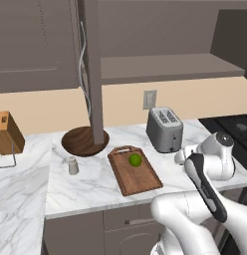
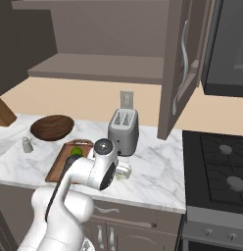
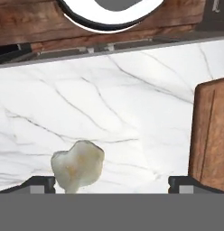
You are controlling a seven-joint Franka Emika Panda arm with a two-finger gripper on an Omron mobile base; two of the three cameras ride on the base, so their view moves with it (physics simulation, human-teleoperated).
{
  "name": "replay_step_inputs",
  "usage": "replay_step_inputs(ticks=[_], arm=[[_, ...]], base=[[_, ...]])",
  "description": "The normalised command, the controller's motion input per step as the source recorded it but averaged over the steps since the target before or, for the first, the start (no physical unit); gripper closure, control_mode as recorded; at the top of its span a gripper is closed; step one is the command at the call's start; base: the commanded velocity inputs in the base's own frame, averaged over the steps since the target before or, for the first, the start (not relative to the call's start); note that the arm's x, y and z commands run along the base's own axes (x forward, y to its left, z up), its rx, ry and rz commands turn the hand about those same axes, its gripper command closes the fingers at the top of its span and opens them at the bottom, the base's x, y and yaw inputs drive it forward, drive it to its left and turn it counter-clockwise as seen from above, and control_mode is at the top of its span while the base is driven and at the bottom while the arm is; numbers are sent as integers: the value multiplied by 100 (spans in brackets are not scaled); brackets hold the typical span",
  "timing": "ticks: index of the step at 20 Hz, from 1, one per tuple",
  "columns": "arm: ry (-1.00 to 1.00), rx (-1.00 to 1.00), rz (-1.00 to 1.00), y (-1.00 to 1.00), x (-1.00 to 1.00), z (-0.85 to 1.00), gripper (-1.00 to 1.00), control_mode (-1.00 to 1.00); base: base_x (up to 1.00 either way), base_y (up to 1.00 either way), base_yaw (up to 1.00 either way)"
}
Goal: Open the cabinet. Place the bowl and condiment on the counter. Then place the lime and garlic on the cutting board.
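Observation:
The cabinet stands open, its door [image 1: 93, 74] swung out over the counter [image 1: 90, 187]. On the marble sit the dark wooden bowl [image 1: 83, 141] and, in front of it, the small grey condiment shaker [image 1: 73, 166]. A green lime [image 1: 135, 160] lies on the reddish cutting board [image 1: 138, 174]. My gripper [image 3: 112, 182] hangs low over the counter, right of the board and in front of the toaster, and it is open. The pale garlic [image 3: 77, 166] lies on the marble between the wide-apart fingers, close to the left fingertip [image 3: 39, 182]. The board's edge [image 3: 212, 135] is at the right of the hand view.
A silver toaster [image 1: 164, 129] stands behind my hand. A light wooden knife block [image 1: 7, 132] sits at the far left, and a black stove [image 2: 221, 166] lies to the right. The second open door [image 2: 184, 63] hangs over the counter's right end.

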Motion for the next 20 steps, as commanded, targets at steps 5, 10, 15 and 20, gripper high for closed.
replay_step_inputs(ticks=[5, 10, 15, 20], arm=[[8, 0, -8, -41, 28, -6, -100, -100], [25, -2, -3, -11, 26, -23, -100, -100], [22, 0, 0, -5, 30, -19, -100, -100], [13, 0, 0, -17, 25, -25, -100, -100]], base=[[0, 0, 0], [0, 0, 0], [0, 0, 0], [0, 0, 0]])
